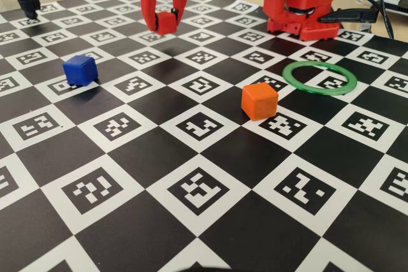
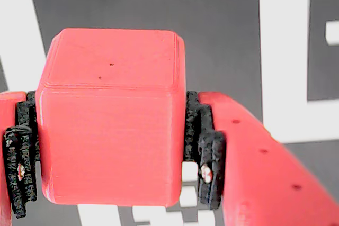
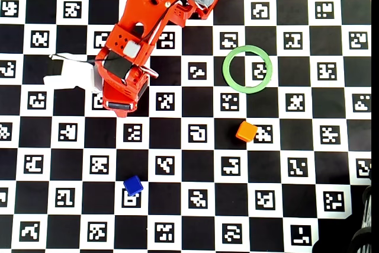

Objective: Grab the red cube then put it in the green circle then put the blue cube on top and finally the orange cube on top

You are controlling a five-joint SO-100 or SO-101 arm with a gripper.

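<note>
The jaws grip the small matte red plastic cube (image 2: 111, 117), raised at upper centre in the fixed view. A loosened grip risks dropping it short of the thin green plastic ring (image 1: 319, 78).

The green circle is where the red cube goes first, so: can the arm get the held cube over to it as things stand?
Probably yes. The gripper is shut on the red cube, the green circle is empty, and the orange cube and blue cube lie off that path.
</note>
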